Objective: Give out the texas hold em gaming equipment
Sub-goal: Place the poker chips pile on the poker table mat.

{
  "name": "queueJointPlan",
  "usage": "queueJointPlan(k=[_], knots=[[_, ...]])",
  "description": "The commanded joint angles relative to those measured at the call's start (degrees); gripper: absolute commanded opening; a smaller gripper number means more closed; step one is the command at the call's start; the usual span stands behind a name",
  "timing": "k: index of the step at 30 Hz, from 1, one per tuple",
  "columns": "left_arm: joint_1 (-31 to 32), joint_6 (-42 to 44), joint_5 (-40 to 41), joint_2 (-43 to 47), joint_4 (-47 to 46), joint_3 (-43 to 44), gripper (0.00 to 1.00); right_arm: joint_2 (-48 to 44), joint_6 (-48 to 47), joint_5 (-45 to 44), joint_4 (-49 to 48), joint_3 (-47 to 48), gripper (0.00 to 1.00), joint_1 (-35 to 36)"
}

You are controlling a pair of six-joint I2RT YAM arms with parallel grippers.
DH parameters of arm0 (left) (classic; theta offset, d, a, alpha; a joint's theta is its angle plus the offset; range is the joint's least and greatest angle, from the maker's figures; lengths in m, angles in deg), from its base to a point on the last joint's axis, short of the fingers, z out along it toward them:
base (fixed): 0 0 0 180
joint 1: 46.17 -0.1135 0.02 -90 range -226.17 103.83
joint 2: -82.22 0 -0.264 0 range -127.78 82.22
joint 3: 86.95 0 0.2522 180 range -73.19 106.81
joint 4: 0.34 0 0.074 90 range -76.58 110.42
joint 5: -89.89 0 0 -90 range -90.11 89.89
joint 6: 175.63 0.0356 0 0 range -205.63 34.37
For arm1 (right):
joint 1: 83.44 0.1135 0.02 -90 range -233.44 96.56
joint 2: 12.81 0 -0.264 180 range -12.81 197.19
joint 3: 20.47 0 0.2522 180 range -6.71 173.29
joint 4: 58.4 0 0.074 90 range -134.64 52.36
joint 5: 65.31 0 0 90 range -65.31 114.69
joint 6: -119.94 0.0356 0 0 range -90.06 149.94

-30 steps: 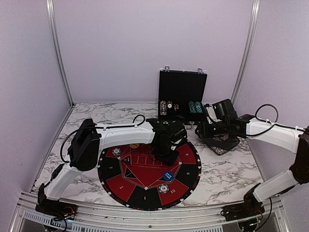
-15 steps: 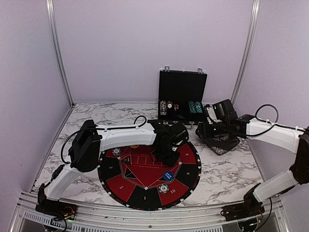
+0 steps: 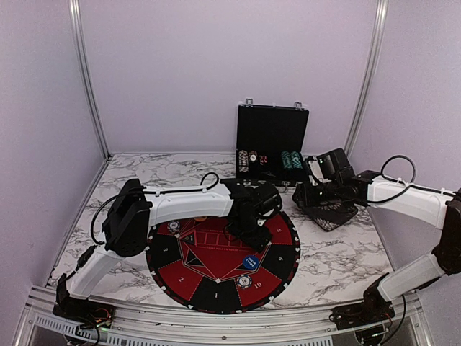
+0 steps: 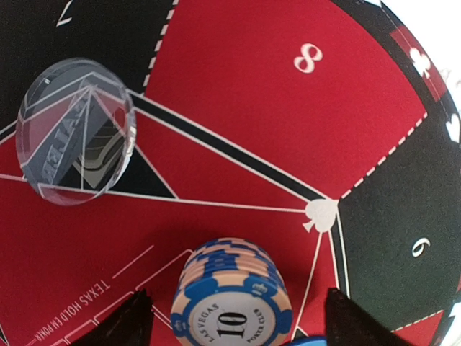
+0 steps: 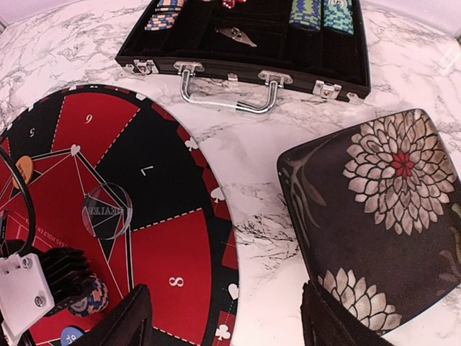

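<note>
Sitting between left fingers (image 4: pixel 130 326): chip stack (image 4: pixel 230 294)

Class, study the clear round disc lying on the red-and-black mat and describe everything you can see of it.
The clear disc is a thick round button, seemingly transparent acrylic, with a smooth edge and pale lettering that looks like DEALER. It lies flat on the round mat near its middle, over crossing white lines, so red and black fields show through. Only the mat touches it; the blue-and-cream chip stack stands apart from it.
</note>
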Motion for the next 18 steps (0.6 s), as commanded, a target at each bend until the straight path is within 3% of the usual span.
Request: queueJointPlan(k=[1, 5, 10, 18], knots=[[0.1, 1.0, 0.2, 3.9, 1.0, 1.9, 0.88, -1.0, 0.8, 0.1, 1.2, 2.4, 0.69, -0.4], [-0.2, 1.2, 0.1, 7.1, 0.5, 1.2, 0.99, -1.0, 1.1, 0.6, 1.7, 2.8, 0.69, -0.4], [-1.5, 1.2, 0.0, 13.2, -2.3, -3.4, 0.99, -0.5, 1.2, 1.7, 3.3, 4.0, 0.69, -0.4], [-8.6, -1.3, -0.8, 27.7, -11.5, -22.0, 0.99, 2.7, 3.4, 7.5, 4.6, 6.4, 0.69, 2.2]])
